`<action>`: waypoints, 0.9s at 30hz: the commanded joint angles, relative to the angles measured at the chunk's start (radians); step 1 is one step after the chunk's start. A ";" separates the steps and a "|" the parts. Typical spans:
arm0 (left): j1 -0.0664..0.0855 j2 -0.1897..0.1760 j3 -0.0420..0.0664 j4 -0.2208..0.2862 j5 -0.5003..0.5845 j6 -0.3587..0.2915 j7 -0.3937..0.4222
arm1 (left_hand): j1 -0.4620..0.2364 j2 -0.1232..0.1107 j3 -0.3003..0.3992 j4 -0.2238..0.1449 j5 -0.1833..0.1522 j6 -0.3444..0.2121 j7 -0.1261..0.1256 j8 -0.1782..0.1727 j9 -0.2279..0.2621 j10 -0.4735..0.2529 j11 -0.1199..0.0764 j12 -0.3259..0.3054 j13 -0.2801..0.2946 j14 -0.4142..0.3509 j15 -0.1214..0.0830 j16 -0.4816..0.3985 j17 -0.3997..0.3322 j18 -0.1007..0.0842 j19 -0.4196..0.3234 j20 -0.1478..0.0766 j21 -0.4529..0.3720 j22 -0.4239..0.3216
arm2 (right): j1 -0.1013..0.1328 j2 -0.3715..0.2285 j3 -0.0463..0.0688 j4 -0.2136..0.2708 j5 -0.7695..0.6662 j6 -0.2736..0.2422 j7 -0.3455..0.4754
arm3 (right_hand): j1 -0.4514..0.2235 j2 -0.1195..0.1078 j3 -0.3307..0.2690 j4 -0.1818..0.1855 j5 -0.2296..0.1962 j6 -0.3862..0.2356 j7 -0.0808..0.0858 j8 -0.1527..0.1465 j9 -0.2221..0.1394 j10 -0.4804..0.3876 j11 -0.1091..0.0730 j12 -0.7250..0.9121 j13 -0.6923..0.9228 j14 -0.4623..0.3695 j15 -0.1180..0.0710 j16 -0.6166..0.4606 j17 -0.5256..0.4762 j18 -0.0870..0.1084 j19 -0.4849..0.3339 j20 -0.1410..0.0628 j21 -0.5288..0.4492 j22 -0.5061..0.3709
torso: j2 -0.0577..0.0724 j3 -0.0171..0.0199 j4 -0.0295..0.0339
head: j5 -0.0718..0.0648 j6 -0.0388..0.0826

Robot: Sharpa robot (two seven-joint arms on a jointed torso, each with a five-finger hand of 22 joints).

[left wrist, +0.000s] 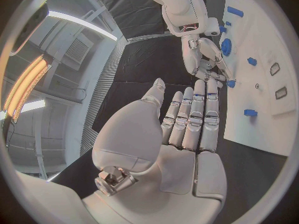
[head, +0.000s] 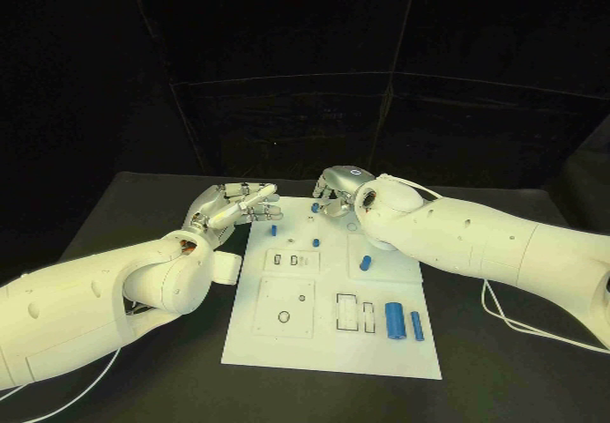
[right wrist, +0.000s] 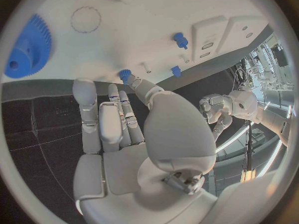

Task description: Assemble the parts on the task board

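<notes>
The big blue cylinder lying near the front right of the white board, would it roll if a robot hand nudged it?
Probably. The blue cylinder lies on its side on the flat task board, so a sideways nudge would likely roll it. It looks smooth and rigid, so possibly slippery to pinch. The thinner blue rod beside it might stop a roll that way.

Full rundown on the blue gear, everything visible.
The blue toothed gear looks like matte plastic, with teeth round its rim, a raised hub and a small centre hole. In the right wrist view it sits on the white task board, beside a faint toothed circle outline. Neither hand touches it; the right hand is close beside it.
</notes>
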 commanded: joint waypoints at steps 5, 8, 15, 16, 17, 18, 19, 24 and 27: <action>0.002 -0.006 0.001 0.001 -0.006 0.011 0.003 | 0.002 0.001 -0.003 -0.005 0.003 0.010 -0.001 -0.004 -0.001 0.009 -0.001 -0.006 0.000 0.006 0.000 -0.007 0.001 0.013 0.009 -0.001 0.003 -0.001 | 0.012 -0.111 0.015 0.111 0.050 -0.064 -0.019 | -0.004 -0.006 -0.012 0.022 0.019 0.010 0.008 0.010 0.006 0.045 -0.003 0.029 0.012 0.026 0.007 0.014 0.009 -0.010 0.004 0.000 0.015 0.015 | -0.002 0.0024 -0.0067 | -0.007 0.006; 0.002 -0.010 0.001 0.003 -0.005 0.011 0.002 | 0.002 0.001 -0.003 -0.005 0.003 0.010 -0.001 -0.004 -0.001 0.009 -0.001 -0.006 0.000 0.006 0.000 -0.007 0.001 0.013 0.009 -0.001 0.003 -0.001 | 0.014 -0.177 0.031 0.168 0.101 -0.031 -0.037 | -0.056 -0.032 -0.069 0.069 0.021 0.005 -0.008 0.010 0.006 0.179 -0.029 0.116 0.059 0.042 -0.010 0.058 0.071 -0.020 0.039 -0.012 0.061 0.088 | -0.001 0.0045 -0.0140 | -0.008 0.011; 0.002 -0.014 0.001 0.006 -0.005 0.011 0.001 | 0.002 0.002 -0.003 -0.005 0.003 0.010 -0.001 -0.004 0.000 0.010 -0.001 -0.007 0.000 0.006 0.000 -0.007 0.002 0.013 0.009 -0.002 0.002 -0.002 | 0.019 -0.304 0.050 0.237 0.201 0.069 -0.071 | -0.011 -0.014 -0.430 0.230 0.082 -0.050 -0.026 0.044 0.013 0.156 -0.044 0.655 0.556 0.055 -0.031 0.139 0.176 -0.052 0.107 -0.037 0.171 0.254 | -0.001 0.0081 -0.0209 | -0.022 0.017; 0.002 -0.014 0.001 0.006 -0.005 0.011 0.001 | 0.002 0.002 -0.003 -0.005 0.003 0.010 -0.001 -0.004 0.000 0.010 -0.001 -0.007 0.000 0.006 0.000 -0.007 0.002 0.013 0.009 -0.002 0.002 -0.002 | 0.019 -0.314 0.050 0.239 0.206 0.078 -0.074 | 0.017 -0.009 -0.470 0.269 0.094 -0.064 -0.024 0.052 0.012 0.143 -0.036 0.787 0.685 0.058 -0.032 0.150 0.189 -0.056 0.111 -0.023 0.182 0.271 | -0.001 0.0077 -0.0193 | -0.030 0.017; 0.002 -0.014 0.001 0.006 -0.005 0.011 0.001 | 0.002 0.002 -0.003 -0.005 0.003 0.010 -0.001 -0.004 0.000 0.010 -0.001 -0.007 0.000 0.006 0.000 -0.007 0.002 0.013 0.009 -0.002 0.002 -0.002 | 0.019 -0.322 0.051 0.240 0.209 0.087 -0.076 | 0.029 -0.010 -0.479 0.282 0.089 -0.065 -0.019 0.058 0.013 0.130 -0.041 0.828 0.735 0.059 -0.021 0.156 0.201 -0.054 0.114 -0.029 0.189 0.283 | 0.000 0.0082 -0.0201 | -0.033 0.018; 0.002 -0.014 0.001 0.006 -0.005 0.011 0.001 | 0.002 0.002 -0.003 -0.005 0.003 0.010 -0.001 -0.004 0.000 0.010 -0.001 -0.007 0.000 0.006 0.000 -0.007 0.002 0.013 0.009 -0.002 0.002 -0.002 | 0.020 -0.331 0.051 0.240 0.213 0.098 -0.078 | 0.045 -0.008 -0.492 0.305 0.095 -0.071 -0.019 0.065 0.013 0.131 -0.040 0.886 0.796 0.061 -0.018 0.164 0.213 -0.057 0.117 -0.026 0.198 0.296 | 0.000 0.0078 -0.0189 | -0.036 0.018; 0.002 -0.014 0.000 0.006 -0.005 0.011 0.001 | 0.002 0.002 -0.003 -0.005 0.003 0.010 -0.001 -0.004 0.000 0.010 -0.001 -0.007 0.000 0.006 0.000 -0.007 0.002 0.013 0.009 -0.002 0.002 -0.002 | 0.020 -0.337 0.052 0.239 0.216 0.107 -0.080 | 0.063 -0.008 -0.503 0.325 0.101 -0.078 -0.016 0.072 0.013 0.133 -0.039 0.939 0.852 0.063 -0.019 0.173 0.227 -0.060 0.121 -0.022 0.206 0.309 | 0.000 0.0075 -0.0185 | -0.042 0.018; 0.001 -0.011 0.000 0.001 -0.005 0.012 0.001 | 0.002 0.002 -0.003 -0.005 0.003 0.010 -0.001 -0.004 0.000 0.010 -0.001 -0.007 0.000 0.006 0.000 -0.007 0.002 0.013 0.009 -0.002 0.002 -0.002 | 0.020 -0.342 0.053 0.228 0.223 0.140 -0.083 | 0.094 -0.008 -0.513 0.343 0.104 -0.090 -0.011 0.083 0.012 0.161 -0.035 1.038 0.961 0.068 -0.015 0.192 0.262 -0.062 0.129 -0.022 0.224 0.339 | 0.001 0.0085 -0.0169 | -0.053 0.016; 0.001 -0.009 0.000 -0.002 -0.005 0.013 0.000 | 0.002 0.002 -0.003 -0.005 0.003 0.010 -0.001 -0.004 0.000 0.010 -0.001 -0.007 0.000 0.006 0.000 -0.007 0.002 0.013 0.009 -0.002 0.002 -0.002 | 0.020 -0.334 0.053 0.219 0.224 0.156 -0.084 | 0.107 -0.003 -0.514 0.343 0.107 -0.095 -0.009 0.087 0.011 0.171 -0.033 1.072 0.999 0.070 -0.014 0.199 0.274 -0.064 0.133 -0.020 0.231 0.350 | 0.001 0.0075 -0.0144 | -0.057 0.014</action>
